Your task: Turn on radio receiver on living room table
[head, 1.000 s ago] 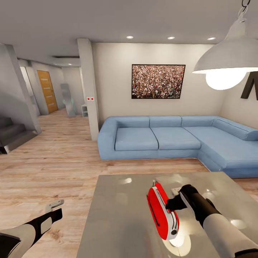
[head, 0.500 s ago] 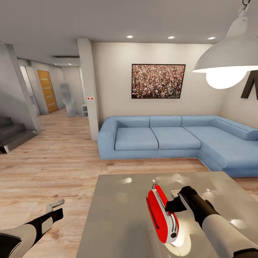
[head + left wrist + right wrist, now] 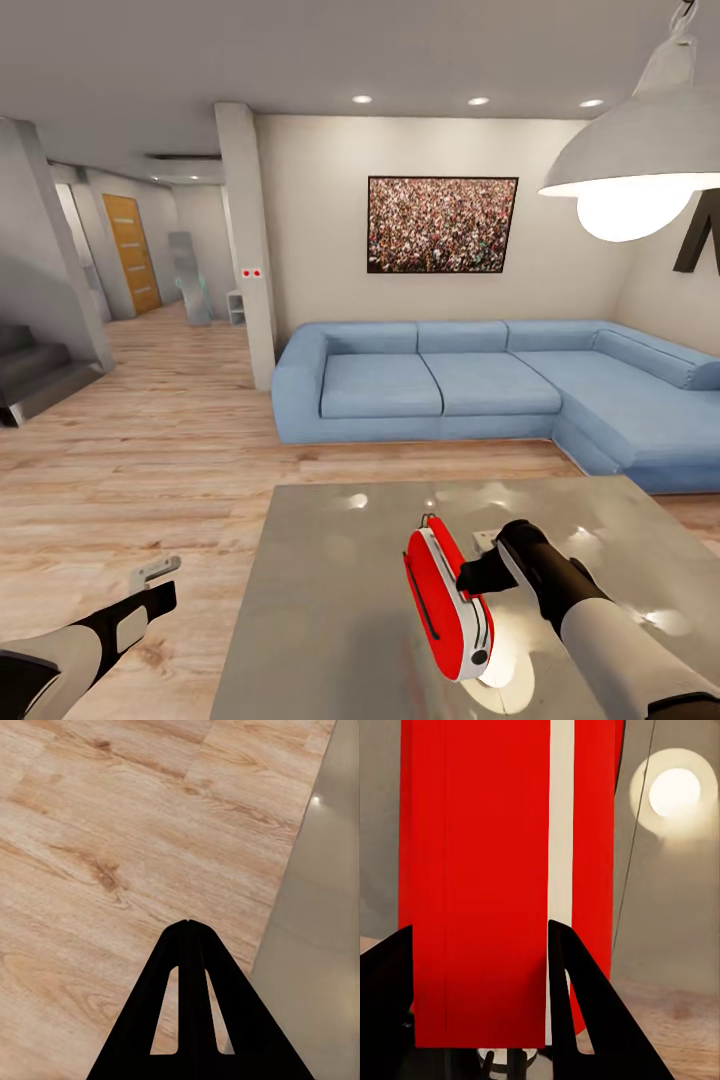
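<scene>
Since a second earlier, the radio receiver [image 3: 448, 603] had drifted slightly leftward and tipped a little in the lower centre of the head view, carried by the right gripper [image 3: 478, 577], whose fingers [image 3: 577, 1005] clenched its red body above the table [image 3: 330, 600]. At lower left, the left gripper [image 3: 152, 573] hung over the wood floor [image 3: 97, 847], fingertips pressed together, grasping nothing. Judging from this, the radio was grasped, but nothing showed it switched on; that seemingly remained.
</scene>
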